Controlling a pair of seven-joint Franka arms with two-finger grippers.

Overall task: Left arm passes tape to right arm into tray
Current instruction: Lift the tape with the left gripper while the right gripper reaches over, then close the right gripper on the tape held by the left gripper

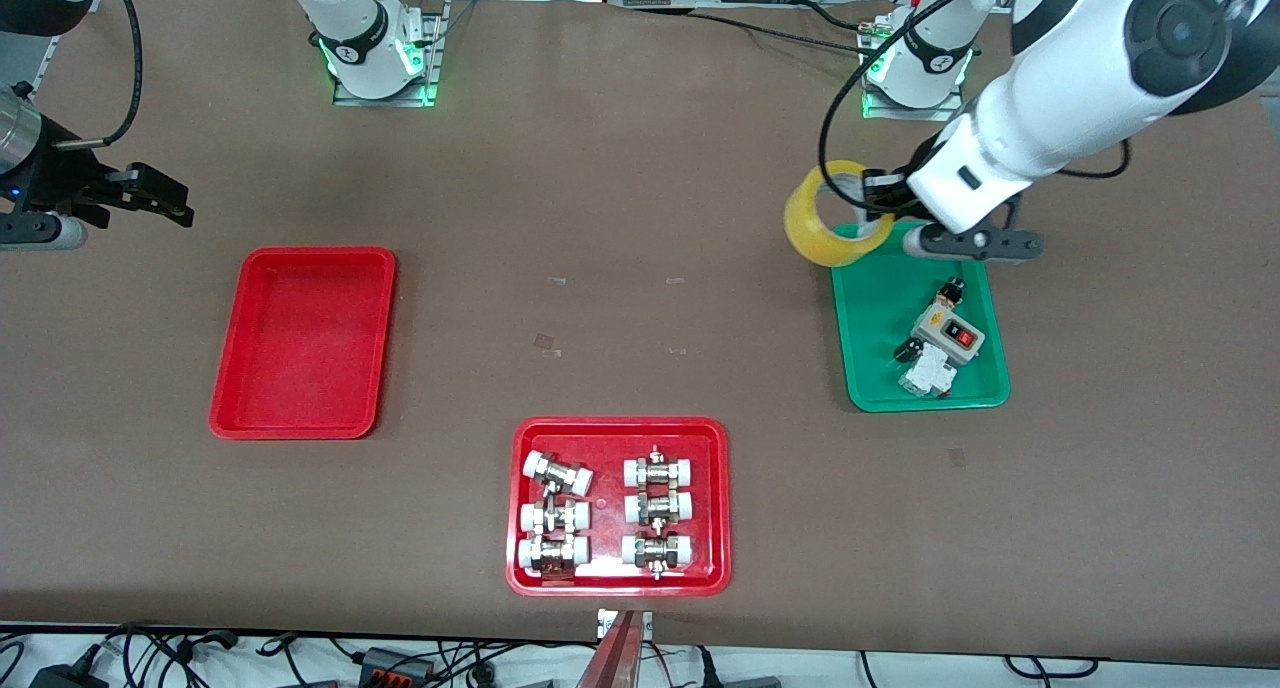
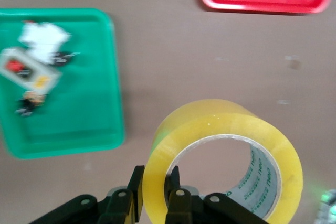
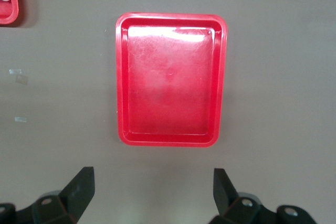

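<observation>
My left gripper (image 1: 872, 204) is shut on the roll of translucent yellow tape (image 1: 815, 233). It holds the tape in the air over the green tray's corner farthest from the front camera. In the left wrist view the gripper (image 2: 155, 182) pinches the roll's wall, one finger outside and one inside the tape (image 2: 210, 124). The plain red tray (image 1: 300, 348) lies bare toward the right arm's end of the table. My right gripper (image 1: 168, 198) is open and empty, up in the air beside that tray. The right wrist view shows the gripper (image 3: 153, 178) open with the red tray (image 3: 170, 87) below it.
A green tray (image 1: 880, 308) holds a grey switch box (image 1: 947, 332) and small parts; it also shows in the left wrist view (image 2: 84, 108). A red tray (image 1: 620, 424) with several white-capped metal fittings lies nearest the front camera, also in the left wrist view (image 2: 262, 3).
</observation>
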